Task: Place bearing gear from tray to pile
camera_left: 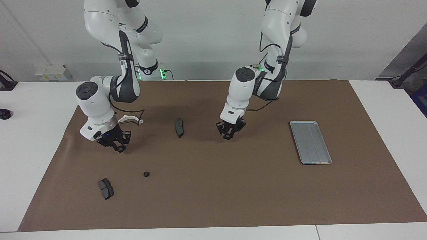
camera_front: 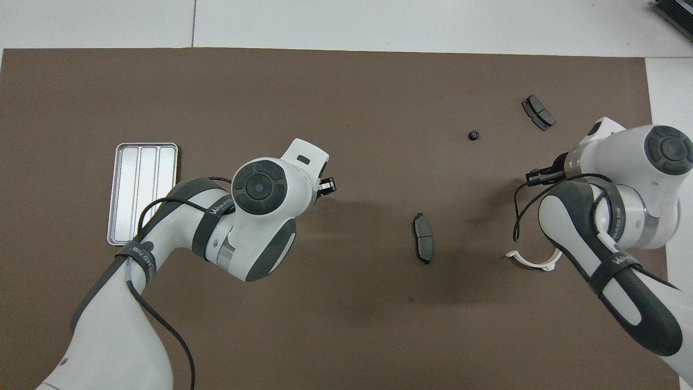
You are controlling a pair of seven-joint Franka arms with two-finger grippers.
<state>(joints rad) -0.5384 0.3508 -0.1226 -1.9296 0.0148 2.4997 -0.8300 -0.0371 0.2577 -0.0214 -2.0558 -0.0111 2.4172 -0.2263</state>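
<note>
The right gripper (camera_left: 118,147) is left of centre in the facing view and above the brown mat (camera_left: 233,186). Whether that gripper clamps a piece or has let go, I cannot tell. The pile lies scattered around it. 1 white half-ring bracket (camera_left: 131,118) is just above the gripper in the frame. 1 brake pad (camera_left: 179,127) lies toward the middle, and a 2nd brake pad (camera_left: 105,188) is at lower left. 1 small black round piece (camera_left: 146,174) lies on the mat below the gripper. The left gripper (camera_left: 229,136) hangs over bare mat at the frame's centre, between the 1st pad and the tray (camera_left: 311,142). Its grip state cannot be told. The tray lies at centre right, with nothing visible in it.
</note>
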